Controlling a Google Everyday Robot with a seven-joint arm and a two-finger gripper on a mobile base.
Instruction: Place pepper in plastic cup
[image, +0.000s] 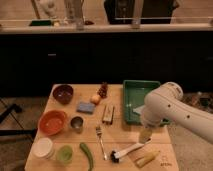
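The pepper (87, 154) is a slim green chili lying near the table's front edge, just right of the light-green plastic cup (64, 153). The cup stands upright at the front left. My gripper (145, 135) hangs from the white arm (172, 110) over the right side of the table, above a white-handled brush (127, 151). It is well to the right of the pepper and the cup and holds nothing that I can see.
A white round container (43, 147), an orange bowl (52, 121), a metal cup (76, 123) and a dark red bowl (63, 93) stand at the left. A fork (101, 141), a blue sponge (85, 107), a wooden block (108, 113), a green tray (141, 97) and a pale corn-like piece (146, 158) also lie on the table.
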